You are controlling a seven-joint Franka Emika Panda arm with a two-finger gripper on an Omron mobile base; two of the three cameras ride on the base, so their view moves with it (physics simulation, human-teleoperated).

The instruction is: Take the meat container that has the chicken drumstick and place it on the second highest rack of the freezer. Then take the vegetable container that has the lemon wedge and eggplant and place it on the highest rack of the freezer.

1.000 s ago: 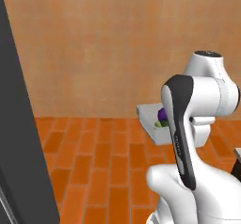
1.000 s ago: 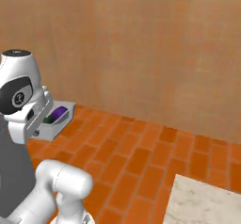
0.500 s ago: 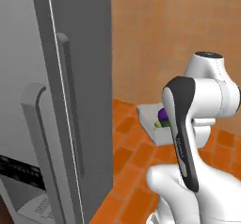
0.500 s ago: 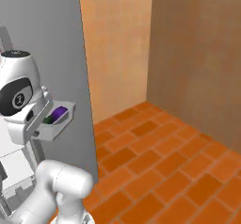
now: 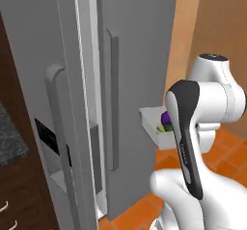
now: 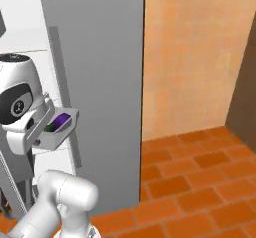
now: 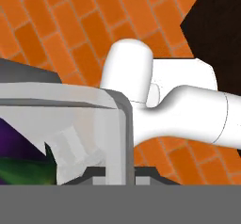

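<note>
1. Since a second ago your base has turned: both base views have swung from bare wall and brick floor to the freezer (image 5: 130,79), while the arm's pose looks unchanged.
2. Your hand (image 7: 110,173) is clamped shut on the rim of the grey tray (image 6: 62,132), holding it level in the air beside the arm.
3. In that tray you can see the purple eggplant (image 6: 62,119), its green stem end (image 7: 23,169) toward the hand.
4. Just beyond the tray stands the freezer, its grey door (image 6: 100,82) ajar with a long bar handle (image 5: 114,103).
5. Orange brick floor (image 6: 200,182) lies below.
</note>
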